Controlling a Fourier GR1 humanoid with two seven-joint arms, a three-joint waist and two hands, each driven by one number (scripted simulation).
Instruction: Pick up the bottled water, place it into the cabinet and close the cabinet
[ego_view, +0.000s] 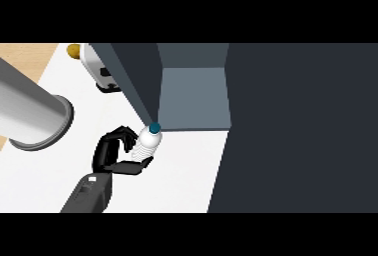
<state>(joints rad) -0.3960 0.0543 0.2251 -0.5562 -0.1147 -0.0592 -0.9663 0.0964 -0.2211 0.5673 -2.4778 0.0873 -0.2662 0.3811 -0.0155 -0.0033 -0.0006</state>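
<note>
While the hand (118, 150) grips the bottle (148, 141), white counter (177, 175) shows.

This is a kitchen. A white counter (170, 175) fills the middle of the head view, with a strip of pale wood surface (26, 55) at ten o'clock beyond its edge. A dark cabinet (295, 125) takes up the whole three o'clock side, its door (136, 80) open at twelve o'clock onto a grey inside. A white appliance (100, 70) that looks like a toaster stands at eleven o'clock. A large grey cylinder (33, 110) lies at nine o'clock; what it is cannot be told.
</note>
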